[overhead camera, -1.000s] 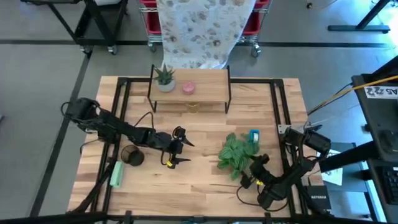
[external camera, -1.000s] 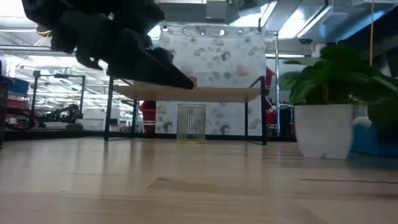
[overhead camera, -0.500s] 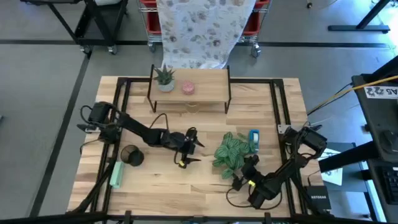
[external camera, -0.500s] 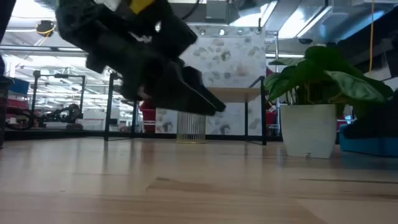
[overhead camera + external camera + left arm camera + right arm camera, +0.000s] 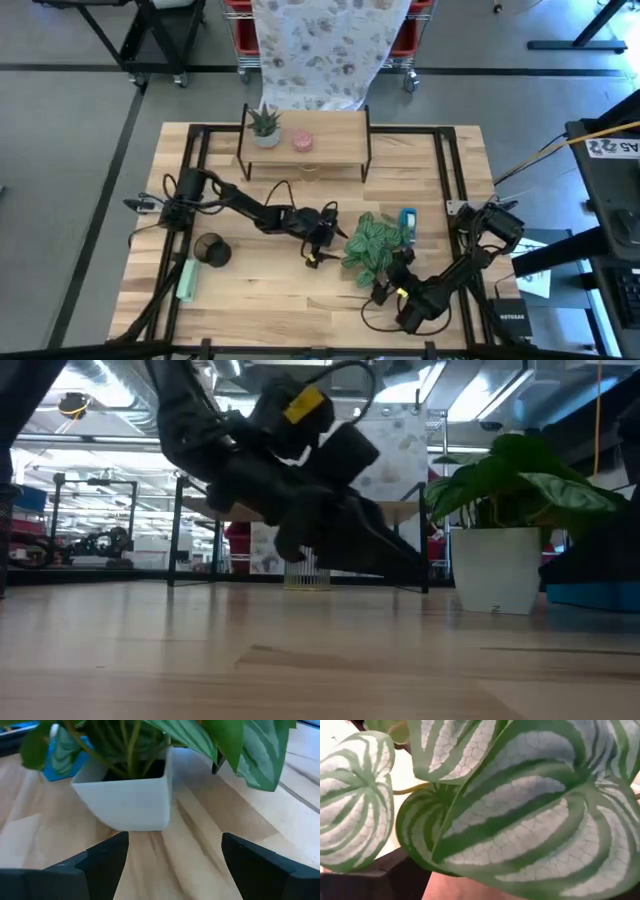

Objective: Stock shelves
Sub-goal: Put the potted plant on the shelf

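- The left gripper (image 5: 330,243) is reaching across the middle of the bench, its fingers (image 5: 107,862) spread wide and facing the white pot of the leafy plant (image 5: 372,246); nothing is sitting between them.
- In the left wrist view, the white square pot (image 5: 127,795) is standing just ahead of the open fingers, not yet touching them, with striped green leaves hanging over it.
- The right gripper (image 5: 398,268) is sitting just beside the plant on the side nearer the bench's front edge, close in under the leaves; whether its fingers are spread or pressed together cannot be told, since leaves are filling the right wrist view.
- The shelves (image 5: 305,140) are standing at the back edge of the bench, near its middle, well apart from both grippers.
- On the shelves' plank top a small succulent in a pale pot (image 5: 265,127) is standing toward the left end, and a pink round item (image 5: 303,141) is lying beside it nearer the centre.
- A blue item (image 5: 408,219) is lying on the bench just beside the plant, on its side toward the right edge.
- A dark round cup (image 5: 211,250) is standing near the bench's left edge, and a pale green tube (image 5: 187,279) is lying beside it, closer to the front left corner.
- In the low view, a wire mesh cup (image 5: 307,557) is showing under the shelves' top plank.
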{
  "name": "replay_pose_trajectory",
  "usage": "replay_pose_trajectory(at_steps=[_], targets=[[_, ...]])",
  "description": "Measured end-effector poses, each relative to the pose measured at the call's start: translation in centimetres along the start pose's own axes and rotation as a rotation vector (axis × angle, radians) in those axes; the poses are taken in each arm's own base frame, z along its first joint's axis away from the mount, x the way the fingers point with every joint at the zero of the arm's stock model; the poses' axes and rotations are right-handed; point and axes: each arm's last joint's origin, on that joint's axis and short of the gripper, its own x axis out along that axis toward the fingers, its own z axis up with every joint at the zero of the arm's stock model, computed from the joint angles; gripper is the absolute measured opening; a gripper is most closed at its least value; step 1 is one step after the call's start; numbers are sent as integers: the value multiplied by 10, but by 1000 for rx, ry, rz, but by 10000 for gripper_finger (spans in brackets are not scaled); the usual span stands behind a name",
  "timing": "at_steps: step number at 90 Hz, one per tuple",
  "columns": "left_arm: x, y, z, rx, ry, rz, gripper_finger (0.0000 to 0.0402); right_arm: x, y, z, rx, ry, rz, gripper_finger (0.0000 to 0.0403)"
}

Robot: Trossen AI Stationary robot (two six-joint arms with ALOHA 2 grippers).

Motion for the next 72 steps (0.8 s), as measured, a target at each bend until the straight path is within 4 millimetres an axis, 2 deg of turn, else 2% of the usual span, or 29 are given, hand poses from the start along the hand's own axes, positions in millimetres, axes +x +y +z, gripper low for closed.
replay_pose_trajectory(at_steps=[38, 72], targets=[[23, 8, 2, -27, -117, -21, 308, 0, 3, 0, 38, 5, 20, 351], [42, 19, -4, -82, -130, -10, 308, 0, 6, -1, 65, 20, 33, 351]])
